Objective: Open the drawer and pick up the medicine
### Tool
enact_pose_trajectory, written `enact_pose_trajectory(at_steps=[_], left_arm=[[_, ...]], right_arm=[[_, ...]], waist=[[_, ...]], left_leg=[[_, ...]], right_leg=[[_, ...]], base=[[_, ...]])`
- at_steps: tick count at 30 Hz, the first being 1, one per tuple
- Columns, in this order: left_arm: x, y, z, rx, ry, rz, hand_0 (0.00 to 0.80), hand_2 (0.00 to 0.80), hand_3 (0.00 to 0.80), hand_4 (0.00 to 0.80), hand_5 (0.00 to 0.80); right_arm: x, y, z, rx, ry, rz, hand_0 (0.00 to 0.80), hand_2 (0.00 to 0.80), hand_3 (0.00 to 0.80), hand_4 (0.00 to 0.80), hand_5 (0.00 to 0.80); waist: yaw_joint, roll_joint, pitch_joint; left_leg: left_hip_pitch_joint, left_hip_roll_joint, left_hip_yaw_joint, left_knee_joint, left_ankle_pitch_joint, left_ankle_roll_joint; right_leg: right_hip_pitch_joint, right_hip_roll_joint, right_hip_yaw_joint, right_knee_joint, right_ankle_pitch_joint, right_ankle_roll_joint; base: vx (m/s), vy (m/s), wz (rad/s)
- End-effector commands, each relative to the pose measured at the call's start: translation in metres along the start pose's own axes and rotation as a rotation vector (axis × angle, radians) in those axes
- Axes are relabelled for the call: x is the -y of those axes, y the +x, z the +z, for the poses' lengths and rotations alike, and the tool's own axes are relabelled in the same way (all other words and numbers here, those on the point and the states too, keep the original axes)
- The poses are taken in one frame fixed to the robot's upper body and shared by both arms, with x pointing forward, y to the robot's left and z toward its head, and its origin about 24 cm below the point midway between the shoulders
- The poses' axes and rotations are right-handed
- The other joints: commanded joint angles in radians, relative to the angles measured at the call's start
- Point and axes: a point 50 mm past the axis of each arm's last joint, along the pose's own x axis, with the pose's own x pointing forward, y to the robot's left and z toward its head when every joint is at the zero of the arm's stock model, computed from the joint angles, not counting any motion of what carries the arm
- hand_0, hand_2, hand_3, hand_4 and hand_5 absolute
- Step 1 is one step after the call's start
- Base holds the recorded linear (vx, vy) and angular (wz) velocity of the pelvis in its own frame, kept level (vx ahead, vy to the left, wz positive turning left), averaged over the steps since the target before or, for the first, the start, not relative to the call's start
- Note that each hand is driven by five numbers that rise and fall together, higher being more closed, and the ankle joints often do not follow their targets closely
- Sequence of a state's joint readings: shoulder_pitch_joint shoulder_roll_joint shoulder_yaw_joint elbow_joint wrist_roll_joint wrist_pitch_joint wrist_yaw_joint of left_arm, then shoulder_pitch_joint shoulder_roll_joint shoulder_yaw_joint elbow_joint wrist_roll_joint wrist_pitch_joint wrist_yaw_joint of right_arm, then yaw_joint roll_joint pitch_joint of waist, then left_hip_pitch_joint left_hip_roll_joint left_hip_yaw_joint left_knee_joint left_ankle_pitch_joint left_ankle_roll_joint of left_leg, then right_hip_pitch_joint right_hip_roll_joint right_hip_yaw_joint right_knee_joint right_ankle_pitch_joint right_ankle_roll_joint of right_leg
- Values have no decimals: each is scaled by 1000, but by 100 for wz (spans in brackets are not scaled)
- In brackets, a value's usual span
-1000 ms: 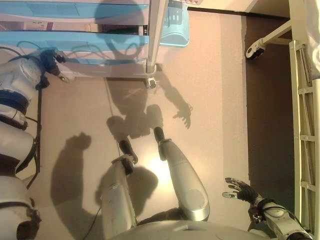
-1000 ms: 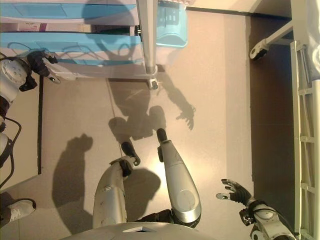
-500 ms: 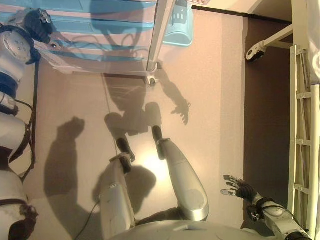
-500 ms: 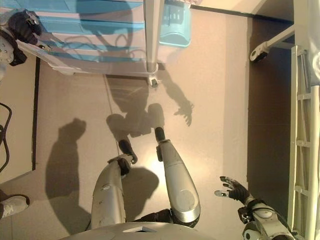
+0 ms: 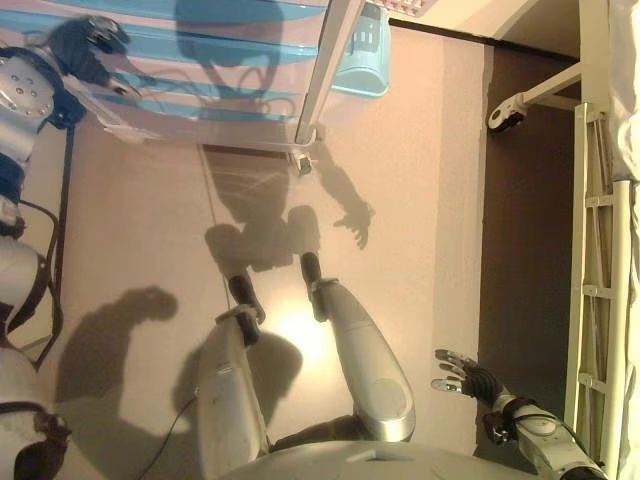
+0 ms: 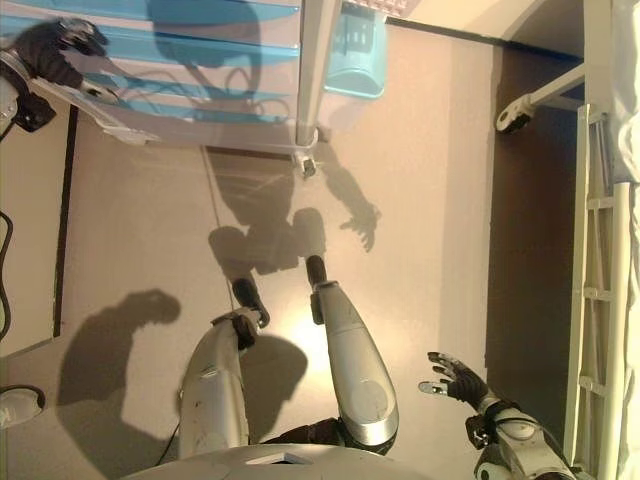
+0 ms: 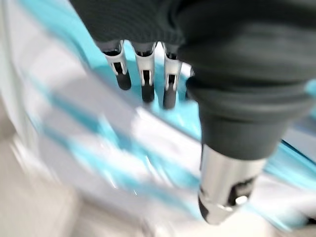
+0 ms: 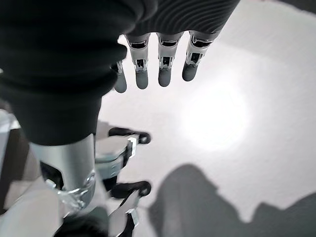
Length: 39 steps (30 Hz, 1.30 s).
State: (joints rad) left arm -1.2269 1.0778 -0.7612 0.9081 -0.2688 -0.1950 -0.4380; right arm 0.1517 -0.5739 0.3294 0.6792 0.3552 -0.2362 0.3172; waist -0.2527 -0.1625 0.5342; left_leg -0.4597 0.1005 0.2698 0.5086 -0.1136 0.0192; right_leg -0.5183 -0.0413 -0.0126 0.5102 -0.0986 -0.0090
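Note:
A white cabinet with light-blue drawer fronts point(image 5: 210, 75) stands at the far edge of the floor. My left hand point(image 5: 88, 42) is raised at the cabinet's left end, over the drawer fronts. In the left wrist view its fingers point(image 7: 143, 81) are straight, the thumb point(image 7: 222, 197) stands apart, and nothing is held; the blue and white drawers point(image 7: 123, 163) blur past them. Whether any drawer is pulled out I cannot tell. No medicine shows in any view. My right hand point(image 5: 462, 376) hangs low at my right side, open with spread fingers point(image 8: 165, 66) over bare floor.
A white post point(image 5: 322, 70) with a caster point(image 5: 298, 160) stands at the cabinet's right end, a light-blue bin point(image 5: 365, 55) behind it. A white bed frame point(image 5: 598, 300) with a wheel point(image 5: 505, 113) lines the right side over dark floor. A person's shoe point(image 6: 15, 405) shows at lower left.
My left hand has moved up from the cabinet's lower edge onto the upper drawer fronts. The whole view has shifted a little. My right hand has kept its place.

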Motion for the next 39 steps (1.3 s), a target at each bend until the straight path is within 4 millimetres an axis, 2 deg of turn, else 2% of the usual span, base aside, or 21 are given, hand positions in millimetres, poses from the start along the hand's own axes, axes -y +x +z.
enact_pose_trajectory(at_steps=[1,7,8,10,13,16,22,26,27,30,34,37,39], left_arm=[[24,-7,7,119,-200,-250,0,0,0,0,0],[90,-28,-19,42,-382,-623,0,0,0,0,0],[99,-33,-24,29,-405,-668,0,0,0,0,0],[124,-43,-34,-4,-458,-769,0,0,0,0,0],[155,-59,-49,-56,-569,-862,0,0,0,0,0],[188,-81,-64,-84,-661,-913,0,0,0,0,0],[240,-119,-88,-139,-943,-885,0,0,0,0,0],[280,-145,-110,-203,-1114,-816,0,0,0,0,0],[285,-148,-113,-211,-1146,-811,0,0,0,0,0],[317,-167,-123,-254,-1250,-763,0,0,0,0,0],[352,-177,-122,-309,-1355,-736,0,0,0,0,0],[383,-178,-114,-356,-1369,-718,0,0,0,0,0],[396,-174,-108,-378,-1440,-677,0,0,0,0,0]], right_arm=[[18,-26,-9,-11,-7,-20,0,0,0,0,0],[31,-31,5,25,-31,-4,0,0,0,0,0],[32,-32,8,28,-46,2,0,0,0,0,0],[35,-33,16,41,-67,25,0,0,0,0,0],[40,-36,30,74,-39,72,0,0,0,0,0],[33,-37,41,131,21,146,0,0,0,0,0],[22,-31,50,191,93,235,0,0,0,0,0],[16,-17,61,212,95,277,0,0,0,0,0],[16,-15,63,215,97,283,0,0,0,0,0],[11,-3,66,206,110,304,0,0,0,0,0],[-2,12,59,159,151,335,0,0,0,0,0],[-18,27,43,97,202,343,0,0,0,0,0],[-26,32,32,63,255,341,0,0,0,0,0]], waist=[[-13,55,-39],[24,91,-99],[27,89,-114],[40,97,-144],[61,107,-193],[85,120,-247],[135,138,-333],[172,139,-375],[176,138,-378],[204,134,-394],[231,129,-409],[251,125,-425],[259,126,-432]], left_leg=[[38,20,-43,47,-99,-54],[144,-6,-55,-64,-59,-70],[148,-12,-46,-92,-24,-67],[188,-22,-49,-135,-12,-69],[252,-37,-61,-206,8,-72],[319,-50,-73,-281,29,-78],[391,-63,-98,-358,56,-81],[436,-67,-125,-402,67,-80],[441,-68,-128,-406,68,-80],[464,-72,-147,-427,70,-78],[481,-77,-155,-443,72,-77],[501,-73,-158,-480,83,-81],[511,-71,-159,-501,90,-83]], right_leg=[[46,-32,24,-151,77,102],[164,-46,-1,-223,59,98],[171,-50,-3,-246,82,91],[218,-55,-13,-281,86,93],[293,-61,-25,-333,90,99],[366,-63,-38,-382,92,105],[447,-72,-72,-434,98,113],[496,-73,-99,-454,95,113],[503,-73,-102,-457,95,113],[529,-72,-120,-465,88,112],[554,-75,-144,-484,91,115],[577,-77,-167,-518,104,121],[585,-77,-178,-528,107,124]], base=[[45,93,-4],[64,39,6],[24,1,8],[72,16,11],[148,31,10],[139,40,9],[110,52,16],[58,41,12],[22,30,9],[0,24,13],[-21,6,10],[-20,-12,9],[-27,-11,6]])
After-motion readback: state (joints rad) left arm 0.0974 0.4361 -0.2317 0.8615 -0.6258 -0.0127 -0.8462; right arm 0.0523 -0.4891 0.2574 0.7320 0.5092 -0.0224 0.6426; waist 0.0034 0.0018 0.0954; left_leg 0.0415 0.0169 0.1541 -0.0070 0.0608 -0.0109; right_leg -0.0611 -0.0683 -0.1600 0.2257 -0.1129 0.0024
